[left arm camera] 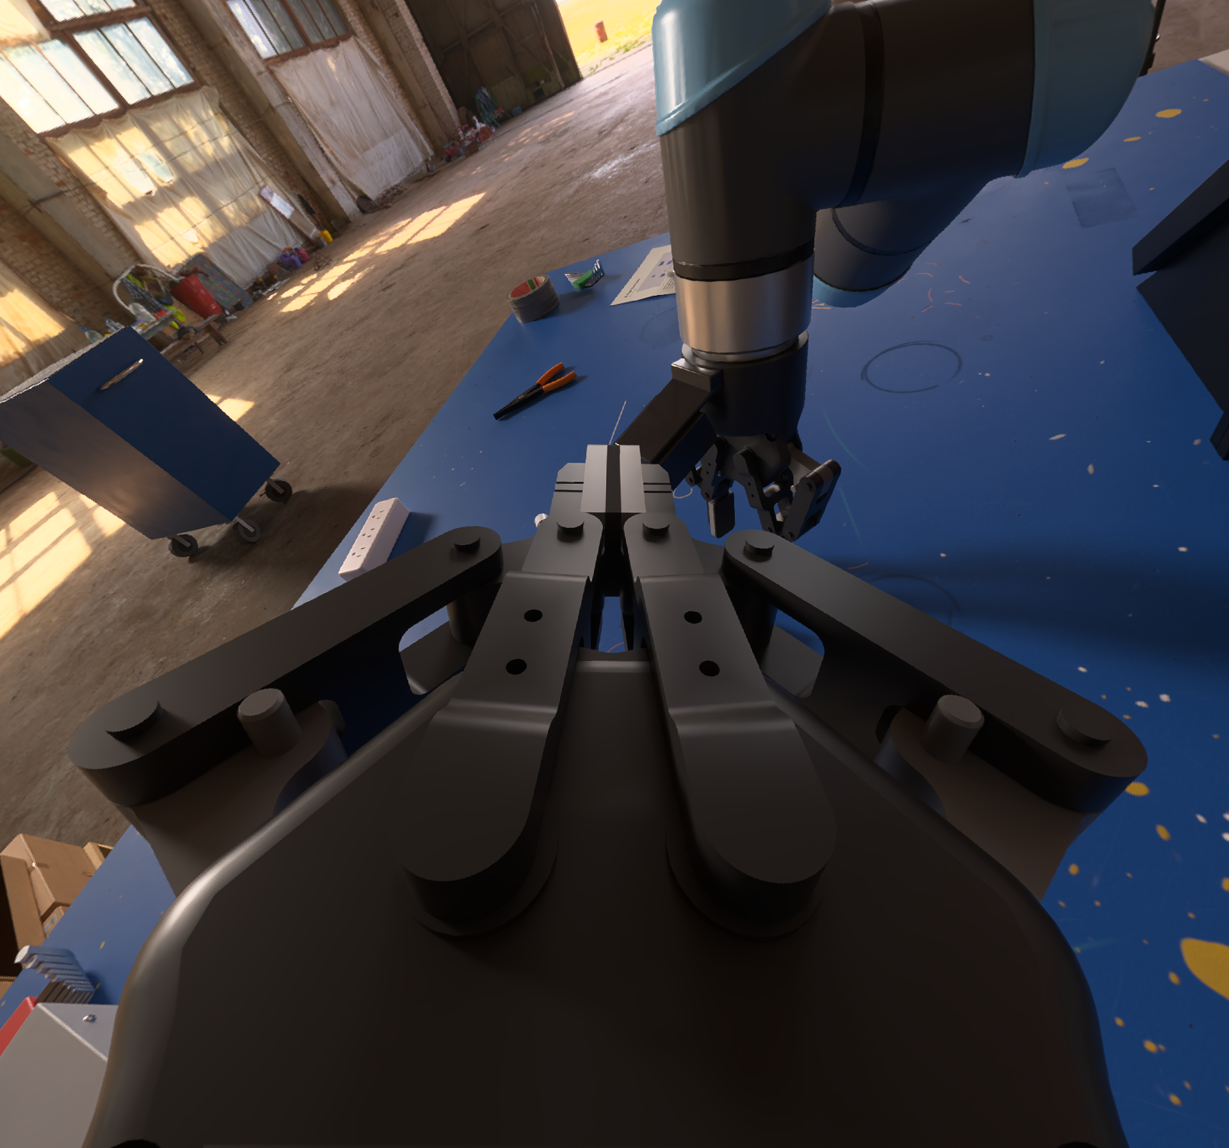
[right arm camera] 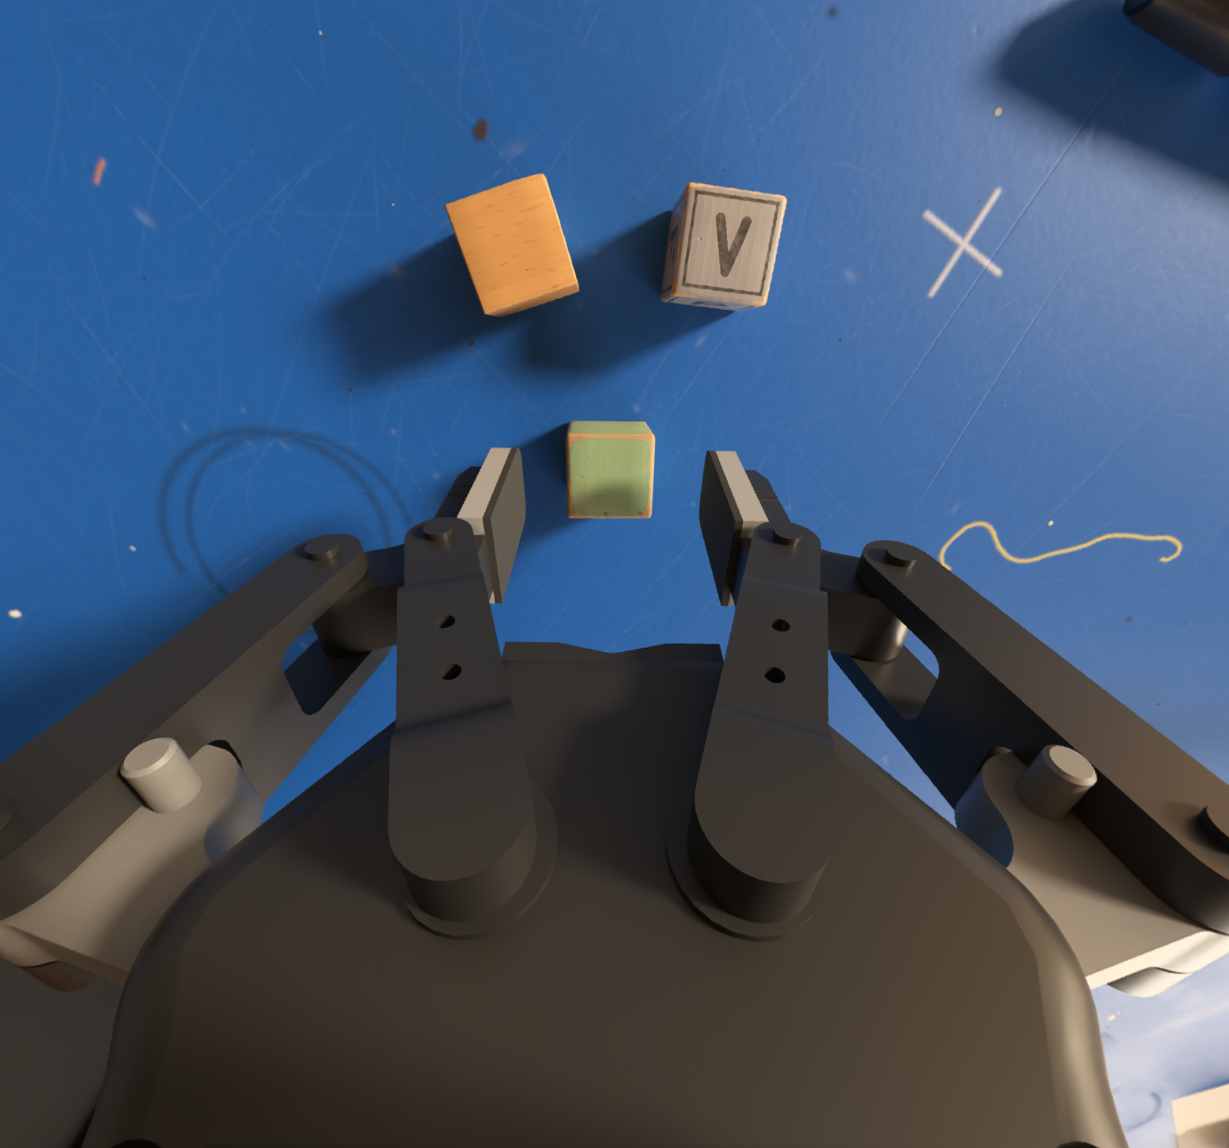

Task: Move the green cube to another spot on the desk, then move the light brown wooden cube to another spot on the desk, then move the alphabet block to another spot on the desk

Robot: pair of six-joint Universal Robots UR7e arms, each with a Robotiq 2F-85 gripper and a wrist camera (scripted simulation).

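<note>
In the right wrist view the green cube rests on the blue desk, between the tips of my right gripper, which is open with a gap on each side of the cube. Beyond it stand the light brown wooden cube on the left and the grey alphabet block on the right. My left gripper is shut and empty above the desk. The right gripper also shows in the left wrist view, pointing down at the desk; the cubes are hidden there.
Orange-handled pliers, a roll of tape, a sheet of paper and a white power strip lie near the desk's left edge. A dark box stands at the right. A blue wheeled cabinet stands on the floor.
</note>
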